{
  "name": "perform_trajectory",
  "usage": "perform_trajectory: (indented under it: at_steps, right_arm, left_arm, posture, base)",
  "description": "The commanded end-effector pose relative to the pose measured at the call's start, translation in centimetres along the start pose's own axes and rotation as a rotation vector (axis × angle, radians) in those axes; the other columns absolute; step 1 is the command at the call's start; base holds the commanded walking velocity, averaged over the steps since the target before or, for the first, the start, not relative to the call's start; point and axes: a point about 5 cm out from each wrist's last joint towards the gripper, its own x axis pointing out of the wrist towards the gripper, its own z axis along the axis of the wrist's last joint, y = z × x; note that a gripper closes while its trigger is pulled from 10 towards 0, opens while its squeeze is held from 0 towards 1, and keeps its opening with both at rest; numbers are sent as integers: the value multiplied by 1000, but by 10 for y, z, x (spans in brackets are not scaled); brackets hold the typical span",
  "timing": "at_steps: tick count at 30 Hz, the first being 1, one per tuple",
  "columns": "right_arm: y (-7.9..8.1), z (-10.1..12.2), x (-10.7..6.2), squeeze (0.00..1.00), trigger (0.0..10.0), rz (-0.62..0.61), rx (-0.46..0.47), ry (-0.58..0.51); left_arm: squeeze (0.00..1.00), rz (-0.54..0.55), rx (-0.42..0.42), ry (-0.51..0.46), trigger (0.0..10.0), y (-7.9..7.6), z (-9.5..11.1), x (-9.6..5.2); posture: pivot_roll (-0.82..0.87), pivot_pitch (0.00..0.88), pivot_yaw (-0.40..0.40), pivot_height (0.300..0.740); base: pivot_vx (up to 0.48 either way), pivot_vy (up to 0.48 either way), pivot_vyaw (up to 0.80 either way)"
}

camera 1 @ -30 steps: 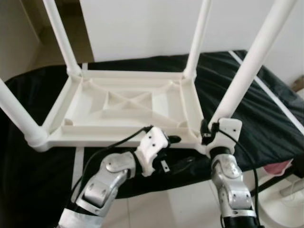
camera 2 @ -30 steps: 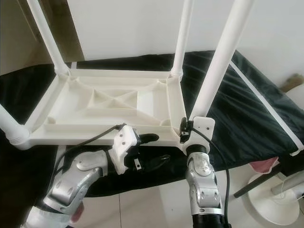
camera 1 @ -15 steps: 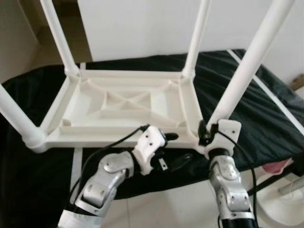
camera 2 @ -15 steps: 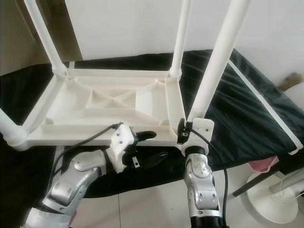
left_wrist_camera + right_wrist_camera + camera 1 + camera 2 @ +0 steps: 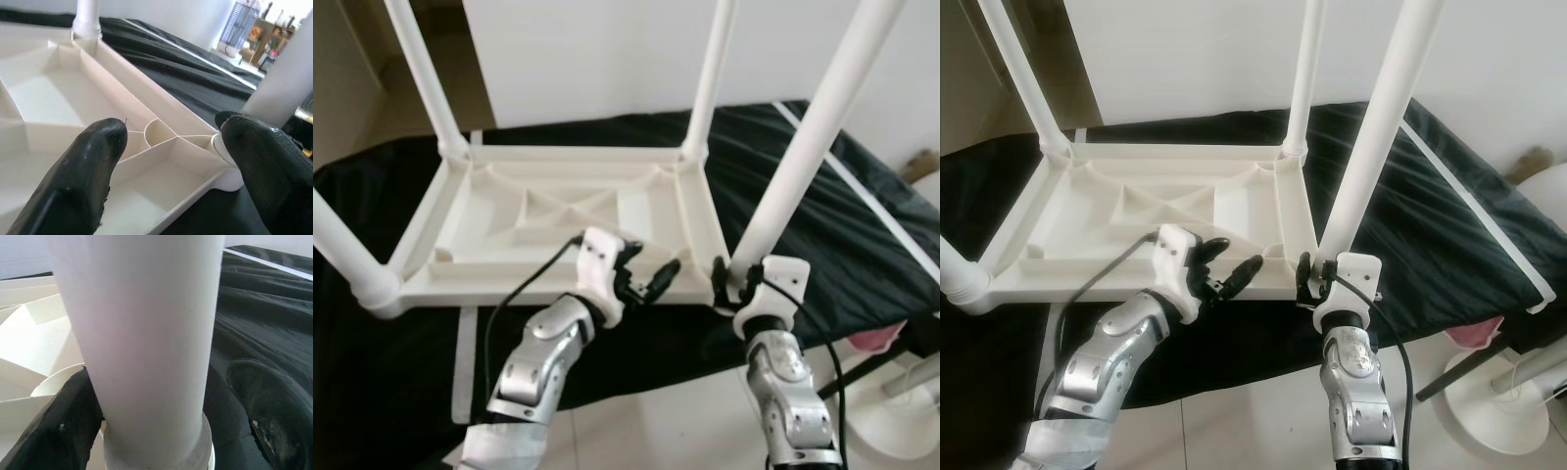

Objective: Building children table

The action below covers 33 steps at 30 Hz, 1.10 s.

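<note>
Four white legs stand up from the upturned table (image 5: pixel 558 220), which lies on a black-covered surface (image 5: pixel 862 225); their tops are cut off. Right end effector (image 5: pixel 1317 279) straddles the near right leg (image 5: pixel 803 166) at its base, fingers apart. Left end effector (image 5: pixel 1224 262) hovers open, empty, over the near rim. White fan base (image 5: pixel 1498 401) stands right.

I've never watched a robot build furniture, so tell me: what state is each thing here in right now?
Table top: upside down on the black cloth, ribbed underside showing.
Four legs: fitted at the corners, pointing up.
Near right leg: standing in its socket, right tool around its base.
Left tool: open, over the top's near edge, holding nothing.
Right tool: fingers either side of the leg; grip unclear.
Black cloth: spread out, wrinkled.
</note>
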Motion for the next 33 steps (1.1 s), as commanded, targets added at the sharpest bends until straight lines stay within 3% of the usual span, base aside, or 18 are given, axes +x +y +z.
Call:
perform_trajectory:
  at_steps: [1,4,11,13,15,25,28,33]
  right_arm:
    - [0,0,-1,0,10000,-11,11,-5]
    - [2,0,0,0,10000,-23,15,-14]
    - [3,1,1,0,10000,-50,28,-16]
    - [2,-4,2,0,10000,-80,-48,29]
    - [3,-4,2,0,10000,-68,-42,23]
    - [8,2,4,0,10000,-92,12,-26]
    - [14,4,0,0,10000,-75,66,-35]
    - [17,3,-3,0,10000,-44,96,-32]
  left_arm:
    - [0,67,-91,0,10000,2,-3,4]
    - [0,117,-183,-27,10000,1,-4,7]
    - [0,191,-234,-74,10000,5,-3,9]
    - [0,289,-278,-84,10000,12,-3,11]
    - [0,316,-292,-93,10000,14,-2,12]
    - [0,366,-215,-77,10000,15,-3,19]
    - [0,301,-253,-183,10000,9,6,24]
    - [0,253,-200,-189,10000,-1,6,29]
  posture:
    - [-54,35,-32,740]
    - [-58,28,-25,740]
    - [-68,32,0,740]
    - [-67,40,6,740]
    - [-62,50,8,740]
    - [-71,90,24,740]
    - [-95,100,35,740]
    - [-116,109,47,740]
  base:
    - [0,0,0]
    - [0,0,0]
    - [0,0,0]
    - [0,0,0]
    - [0,0,0]
    - [0,0,0]
    - [0,0,0]
    - [0,0,0]
